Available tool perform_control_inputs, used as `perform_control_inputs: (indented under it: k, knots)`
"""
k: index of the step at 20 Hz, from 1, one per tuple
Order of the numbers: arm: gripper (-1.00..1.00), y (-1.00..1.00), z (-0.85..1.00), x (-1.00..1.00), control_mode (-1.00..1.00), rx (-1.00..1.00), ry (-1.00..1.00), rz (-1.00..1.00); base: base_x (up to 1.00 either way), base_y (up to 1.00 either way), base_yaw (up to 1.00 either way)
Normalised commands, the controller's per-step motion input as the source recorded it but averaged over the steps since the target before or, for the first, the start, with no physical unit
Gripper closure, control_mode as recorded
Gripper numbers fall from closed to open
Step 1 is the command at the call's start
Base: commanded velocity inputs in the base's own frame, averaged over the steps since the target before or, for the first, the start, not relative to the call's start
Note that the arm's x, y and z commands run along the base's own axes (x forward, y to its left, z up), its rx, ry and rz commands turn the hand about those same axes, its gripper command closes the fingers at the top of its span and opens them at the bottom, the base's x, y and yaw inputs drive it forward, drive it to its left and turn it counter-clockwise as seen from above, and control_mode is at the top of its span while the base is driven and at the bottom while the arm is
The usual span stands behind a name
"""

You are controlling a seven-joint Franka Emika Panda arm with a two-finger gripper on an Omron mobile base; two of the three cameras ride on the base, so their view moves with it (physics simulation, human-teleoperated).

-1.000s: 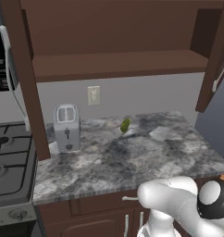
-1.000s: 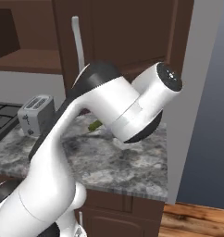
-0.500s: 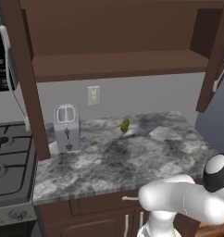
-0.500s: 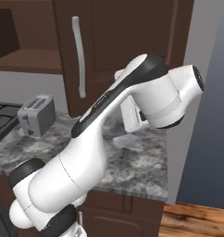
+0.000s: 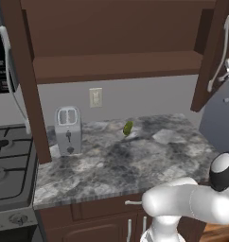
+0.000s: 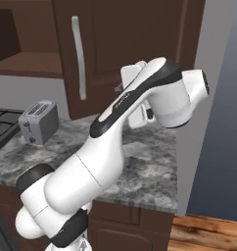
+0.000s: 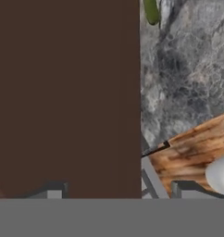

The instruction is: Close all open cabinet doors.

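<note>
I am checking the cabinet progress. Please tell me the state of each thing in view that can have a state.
right cabinet door: open, swung outward
left cabinet door: open, seen edge-on beside the toaster
gripper: jaws apart, close against the right cabinet door, holding nothing
toaster: upright, slots empty
green item: resting on the countertop

We note a grey marbled countertop (image 5: 111,165) beside the stove. On it a silver toaster (image 5: 68,130) stands upright near the left end; a small green object (image 5: 127,128) lies well apart, toward the back wall.
</note>
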Motion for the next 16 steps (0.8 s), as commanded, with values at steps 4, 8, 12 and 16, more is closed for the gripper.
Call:
perform_control_inputs:
  k: [4,8,12,16]
  knots:
    - [-1.00,0.35,0.00,0.36,-1.00,0.02,-0.13,0.00,0.00,0.00,0.00]
    - [-1.00,0.53,0.03,0.11,-1.00,0.00,-0.18,-0.15,0.00,0.00,0.00]
    - [-1.00,0.58,0.00,0.18,-1.00,-0.03,-0.15,-0.32,0.00,0.00,0.00]
    - [-1.00,0.52,0.00,0.36,-1.00,-0.07,-0.09,-0.40,0.00,0.00,0.00]
